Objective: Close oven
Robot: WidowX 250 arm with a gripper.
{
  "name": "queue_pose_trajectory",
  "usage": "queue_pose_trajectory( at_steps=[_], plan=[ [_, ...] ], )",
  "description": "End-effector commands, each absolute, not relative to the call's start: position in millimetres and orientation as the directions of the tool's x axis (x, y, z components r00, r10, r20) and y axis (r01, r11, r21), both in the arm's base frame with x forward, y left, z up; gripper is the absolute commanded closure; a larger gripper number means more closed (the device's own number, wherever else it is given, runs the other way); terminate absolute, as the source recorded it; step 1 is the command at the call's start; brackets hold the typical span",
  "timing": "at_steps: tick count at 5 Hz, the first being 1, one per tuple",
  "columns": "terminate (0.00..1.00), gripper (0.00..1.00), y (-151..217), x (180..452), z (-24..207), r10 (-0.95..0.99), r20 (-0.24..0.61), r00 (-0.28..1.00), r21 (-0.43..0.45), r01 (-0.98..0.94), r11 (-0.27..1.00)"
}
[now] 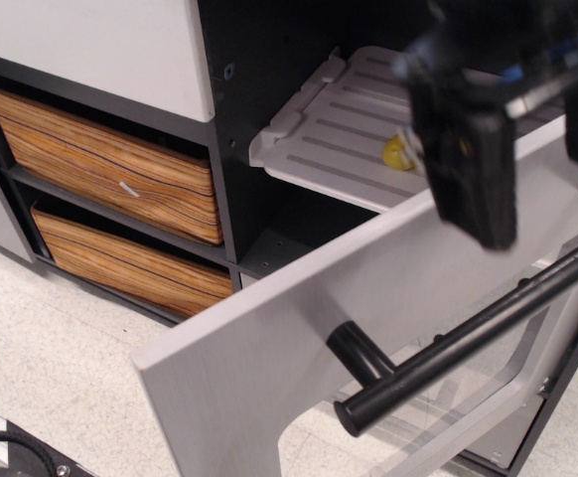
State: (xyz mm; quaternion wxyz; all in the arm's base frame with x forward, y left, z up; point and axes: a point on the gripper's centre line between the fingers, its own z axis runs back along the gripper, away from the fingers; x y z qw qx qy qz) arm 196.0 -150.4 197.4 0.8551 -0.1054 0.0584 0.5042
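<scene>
The oven (pixel 269 214) stands open, showing its black inside and grey ribbed rack (pixel 329 134). Its silver-grey door (pixel 299 328) hangs out and downward toward me. The long black bar handle (pixel 468 333) and the clear window (pixel 438 417) are at the lower right. My gripper (pixel 537 184) is blurred at the upper right, above the door's top edge and the handle. Its dark fingers (pixel 468 169) are wide apart and hold nothing. A small yellow object (pixel 396 151) lies on the rack, partly hidden behind one finger.
Two striped wood-grain drawers (pixel 100 164) (pixel 120 258) sit left of the oven, under a white panel (pixel 90 45). Speckled floor (pixel 41 348) lies below. A black cable (pixel 6 452) shows at the bottom left corner.
</scene>
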Motion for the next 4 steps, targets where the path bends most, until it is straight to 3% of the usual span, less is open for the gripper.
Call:
queue_pose_trajectory(
  at_steps=[1, 3, 4],
  plan=[
    [0.00, 0.00, -164.9, 202.9, 167.9, 0.855, -0.149, 0.496, -0.136, -0.867, 0.479],
    [0.00, 0.00, -137.6, 220.3, 148.4, 0.908, -0.092, 0.409, -0.111, -0.911, 0.398],
    [0.00, 0.00, -116.7, 231.7, 158.4, 0.929, -0.026, 0.369, -0.166, -0.918, 0.360]
  ],
)
